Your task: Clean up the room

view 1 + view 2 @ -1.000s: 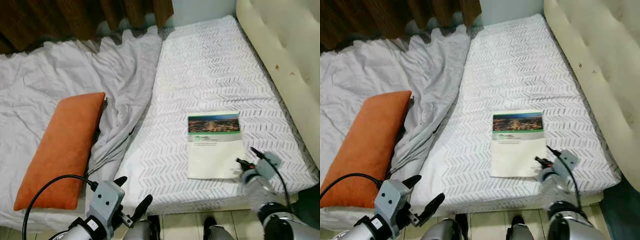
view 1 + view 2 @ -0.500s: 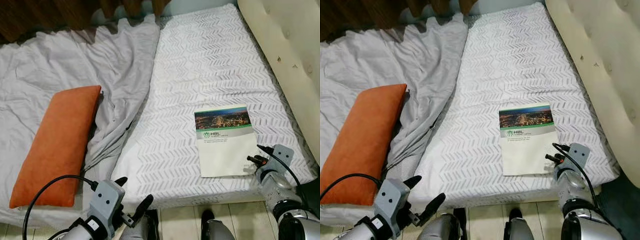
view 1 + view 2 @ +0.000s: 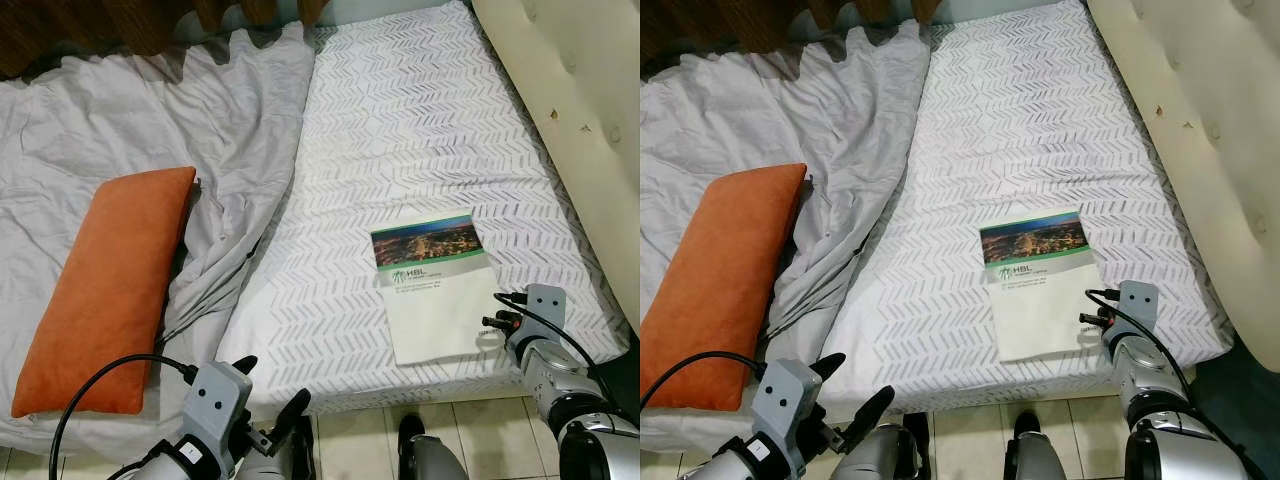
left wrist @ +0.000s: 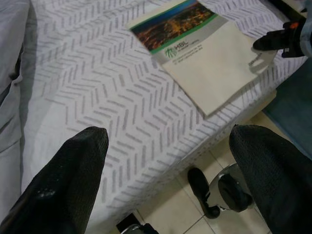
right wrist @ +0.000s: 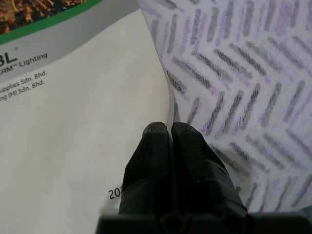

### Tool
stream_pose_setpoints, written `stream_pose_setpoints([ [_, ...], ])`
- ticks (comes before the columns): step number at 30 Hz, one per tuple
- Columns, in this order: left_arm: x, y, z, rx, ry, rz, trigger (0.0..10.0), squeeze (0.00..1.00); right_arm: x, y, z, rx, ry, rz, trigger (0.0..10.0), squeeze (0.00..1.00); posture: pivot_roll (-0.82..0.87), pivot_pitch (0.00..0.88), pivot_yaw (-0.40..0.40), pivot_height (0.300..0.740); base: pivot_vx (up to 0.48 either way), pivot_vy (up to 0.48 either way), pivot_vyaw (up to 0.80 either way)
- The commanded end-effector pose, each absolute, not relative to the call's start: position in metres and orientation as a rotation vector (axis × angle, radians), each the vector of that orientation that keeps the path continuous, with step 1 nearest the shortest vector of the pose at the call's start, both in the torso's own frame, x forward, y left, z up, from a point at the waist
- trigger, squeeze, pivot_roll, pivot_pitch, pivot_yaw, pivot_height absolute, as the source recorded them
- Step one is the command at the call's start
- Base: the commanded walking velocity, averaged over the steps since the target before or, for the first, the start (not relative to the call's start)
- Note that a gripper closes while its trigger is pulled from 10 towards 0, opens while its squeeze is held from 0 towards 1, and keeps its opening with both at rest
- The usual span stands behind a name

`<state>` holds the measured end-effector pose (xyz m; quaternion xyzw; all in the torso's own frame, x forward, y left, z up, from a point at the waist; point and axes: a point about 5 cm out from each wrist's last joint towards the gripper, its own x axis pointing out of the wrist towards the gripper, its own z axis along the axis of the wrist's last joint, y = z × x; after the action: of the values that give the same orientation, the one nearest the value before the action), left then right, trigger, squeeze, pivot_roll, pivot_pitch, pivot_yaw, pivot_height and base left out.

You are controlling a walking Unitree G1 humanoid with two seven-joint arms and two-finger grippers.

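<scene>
Your robot's left hand (image 3: 268, 410) ends in two long black fingers set on a boxy silver-grey wrist block with small dark screw holes and a white label lower down. A black cable loops out from the top of that block and curves away to the side. In the left wrist view the fingers (image 4: 73, 180) look broad, matte black and slightly scuffed. The right hand (image 3: 1092, 306) carries a similar grey block with two round holes, small red marks near the finger base, a black cable arcing over it, and a rounded silver forearm beneath. Its fingertips (image 5: 158, 146) are textured black rubber.
</scene>
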<state>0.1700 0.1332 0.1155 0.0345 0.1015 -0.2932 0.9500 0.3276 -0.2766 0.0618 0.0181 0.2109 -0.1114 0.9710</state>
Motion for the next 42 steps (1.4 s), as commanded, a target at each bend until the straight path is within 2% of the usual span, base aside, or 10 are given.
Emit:
stream_pose_setpoints([
  [1,0.164,0.132,0.113,0.071,0.233,-0.599,10.0,0.00,0.316,-0.283,0.049,-0.031,0.500,-0.237,6.3,1.00,0.19,0.436,0.130,0.740,0.000,0.000,0.00],
  [3,0.164,0.132,0.112,0.072,0.235,-0.599,10.0,0.00,0.316,-0.285,0.050,-0.054,0.503,-0.242,6.3,1.00,0.19,0.436,0.129,0.740,0.000,0.000,0.00],
  [4,0.164,0.133,0.112,0.073,0.236,-0.598,10.0,0.00,0.316,-0.285,0.051,-0.061,0.499,-0.239,10.0,1.00,0.19,0.434,0.127,0.740,0.000,0.000,0.00],
  [17,0.170,0.135,0.105,0.090,0.237,-0.577,10.0,0.00,0.330,-0.298,0.084,-0.178,0.313,-0.324,10.0,1.00,0.17,0.403,0.098,0.740,0.000,0.000,0.00],
  [22,0.177,0.140,0.091,0.108,0.235,-0.504,10.0,0.00,0.335,-0.283,0.095,-0.190,0.136,-0.297,10.0,1.00,0.13,0.324,0.051,0.740,0.000,0.000,0.00],
  [24,0.197,0.157,0.082,0.106,0.213,-0.359,10.0,0.00,0.315,-0.261,0.085,-0.133,0.000,-0.261,10.0,1.00,0.07,0.202,0.008,0.740,0.000,0.000,0.00],
  [28,0.204,0.161,0.080,0.102,0.199,-0.322,10.0,0.00,0.304,-0.259,0.081,-0.124,-0.030,-0.279,10.0,1.00,0.07,0.202,0.008,0.740,0.000,0.000,0.00],
  [30,0.220,0.155,0.078,0.128,0.151,-0.310,10.0,0.00,0.280,-0.252,0.073,-0.111,-0.060,-0.277,10.0,1.00,0.02,0.069,0.000,0.740,0.000,0.000,0.00],
  [41,0.240,0.133,0.078,0.046,0.065,-0.415,10.0,0.00,0.212,-0.235,0.046,-0.071,-0.002,-0.212,10.0,1.00,-0.06,0.000,0.032,0.740,0.000,0.000,0.00],
  [42,0.242,0.135,0.075,0.044,0.063,-0.402,10.0,0.00,0.209,-0.232,0.043,-0.072,0.014,-0.191,10.0,0.00,-0.06,0.000,0.032,0.740,0.000,0.000,0.00],
])
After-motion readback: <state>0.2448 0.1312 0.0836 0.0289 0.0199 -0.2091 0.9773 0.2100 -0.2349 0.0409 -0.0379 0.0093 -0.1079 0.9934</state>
